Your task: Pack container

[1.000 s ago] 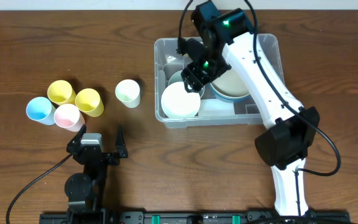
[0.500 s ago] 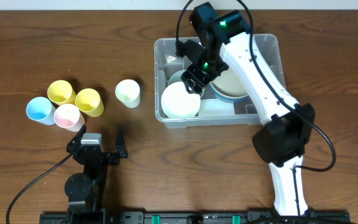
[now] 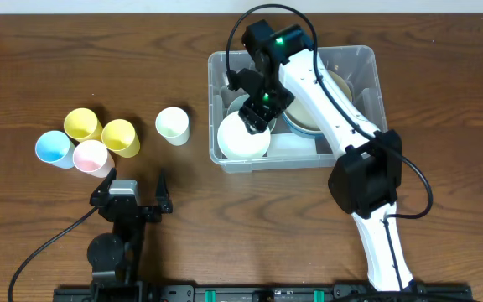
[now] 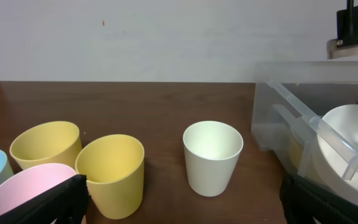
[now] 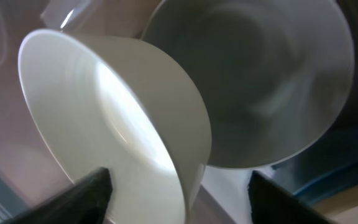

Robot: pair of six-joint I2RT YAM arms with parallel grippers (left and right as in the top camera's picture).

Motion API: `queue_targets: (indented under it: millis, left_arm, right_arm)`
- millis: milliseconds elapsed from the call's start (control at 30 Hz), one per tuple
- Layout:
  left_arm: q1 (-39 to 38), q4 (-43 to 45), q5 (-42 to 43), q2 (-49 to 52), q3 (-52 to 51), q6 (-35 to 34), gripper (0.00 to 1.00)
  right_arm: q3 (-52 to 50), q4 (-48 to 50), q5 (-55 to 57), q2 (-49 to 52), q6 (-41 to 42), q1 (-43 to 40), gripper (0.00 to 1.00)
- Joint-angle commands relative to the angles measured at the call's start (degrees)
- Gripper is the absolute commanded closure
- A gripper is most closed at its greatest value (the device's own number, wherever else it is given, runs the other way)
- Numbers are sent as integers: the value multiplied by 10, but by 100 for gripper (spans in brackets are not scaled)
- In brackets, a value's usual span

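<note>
I've got the wooden table [image 3: 57, 50], with the container [image 3: 300, 161] right of centre toward the far edge. Inside it a white bowl [image 3: 240, 141] leans against a grey bowl [image 5: 260, 81]. The right gripper [image 3: 257, 116] hangs over the white bowl, jaws spread and pinching nothing. A cream cup [image 3: 173, 125] stands near the container's left wall, and four coloured cups [image 3: 120, 137] are bunched further left. The left gripper [image 3: 132, 193] is at the near edge, jaws spread.
</note>
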Motion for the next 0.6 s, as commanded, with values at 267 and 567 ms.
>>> queue_targets:
  millis: [267, 567]
  left_arm:
    - [3, -19, 9, -3, -10, 8, 2]
    - [3, -19, 9, -3, -10, 8, 2]
  right_arm:
    - [-2, 8, 28, 4, 21, 3, 74]
    - [-2, 10, 27, 4, 22, 3, 99]
